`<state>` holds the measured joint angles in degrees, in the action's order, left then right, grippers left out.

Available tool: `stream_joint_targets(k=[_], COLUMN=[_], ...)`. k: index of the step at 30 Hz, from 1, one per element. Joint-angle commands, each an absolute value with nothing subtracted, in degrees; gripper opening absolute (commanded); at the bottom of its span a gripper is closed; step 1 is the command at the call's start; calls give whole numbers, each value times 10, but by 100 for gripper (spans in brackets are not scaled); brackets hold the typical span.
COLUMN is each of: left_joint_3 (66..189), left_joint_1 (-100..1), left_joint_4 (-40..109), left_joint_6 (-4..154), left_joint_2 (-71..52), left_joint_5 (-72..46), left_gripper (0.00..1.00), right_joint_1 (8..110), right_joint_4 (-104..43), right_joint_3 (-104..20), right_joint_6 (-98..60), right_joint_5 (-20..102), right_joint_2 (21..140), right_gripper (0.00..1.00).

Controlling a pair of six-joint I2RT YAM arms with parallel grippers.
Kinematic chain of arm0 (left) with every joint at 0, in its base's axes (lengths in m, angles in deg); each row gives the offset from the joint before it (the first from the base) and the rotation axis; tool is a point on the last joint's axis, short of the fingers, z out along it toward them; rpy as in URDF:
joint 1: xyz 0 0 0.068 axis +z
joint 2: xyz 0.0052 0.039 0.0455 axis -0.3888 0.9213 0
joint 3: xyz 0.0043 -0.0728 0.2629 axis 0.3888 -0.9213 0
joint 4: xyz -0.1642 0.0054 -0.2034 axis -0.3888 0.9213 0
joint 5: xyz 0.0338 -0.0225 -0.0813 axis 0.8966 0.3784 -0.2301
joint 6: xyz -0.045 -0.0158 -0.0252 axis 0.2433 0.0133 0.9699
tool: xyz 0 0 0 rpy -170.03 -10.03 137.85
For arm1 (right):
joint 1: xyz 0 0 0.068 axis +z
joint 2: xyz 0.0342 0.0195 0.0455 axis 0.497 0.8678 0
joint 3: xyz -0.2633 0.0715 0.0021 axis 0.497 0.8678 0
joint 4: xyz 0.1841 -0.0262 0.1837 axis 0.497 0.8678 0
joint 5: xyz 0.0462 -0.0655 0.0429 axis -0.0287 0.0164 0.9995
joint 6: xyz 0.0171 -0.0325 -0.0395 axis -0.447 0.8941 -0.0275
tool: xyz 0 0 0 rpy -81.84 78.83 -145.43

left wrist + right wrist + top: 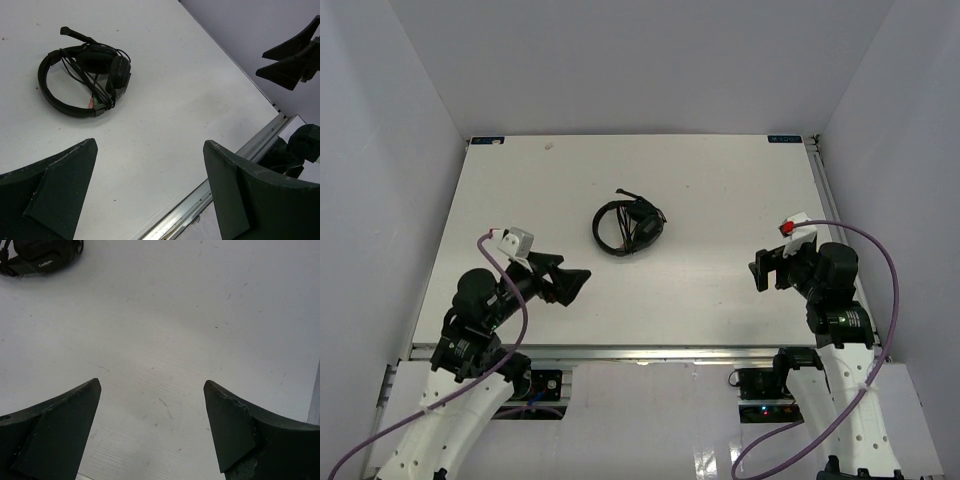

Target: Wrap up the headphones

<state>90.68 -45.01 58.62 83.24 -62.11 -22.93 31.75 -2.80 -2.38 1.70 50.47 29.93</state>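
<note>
The white desk (700,190) carries everything. Near its front edge sit the left arm (485,300) and right arm (825,280), left jaws and right jaws both spread wide, holding nothing (well apart from the headset). The headphones (628,226) lie mid-desk, their cord (87,80) bundled across the earcups and the reddish plug (91,103) touching the headband.

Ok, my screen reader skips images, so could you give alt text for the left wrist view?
Black headphones, cord looped across them, lie on a white table; the open left hand hangs apart from them.
</note>
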Motion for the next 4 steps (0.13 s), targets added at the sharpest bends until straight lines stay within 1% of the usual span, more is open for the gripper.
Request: stream_joint_targets(k=[1, 4], left_joint_3=[876, 874], left_joint_1=[-450, -450], left_joint_4=[576, 577], left_joint_6=[823, 822], left_joint_2=[-664, -668], left_joint_5=[-260, -262], left_gripper=[98, 98], right_joint_1=[305, 305], right_joint_4=[-65, -70], right_joint_3=[-16, -14], right_joint_6=[-31, -21], right_joint_5=[460, 449], right_joint_2=[289, 286], right_gripper=[90, 90])
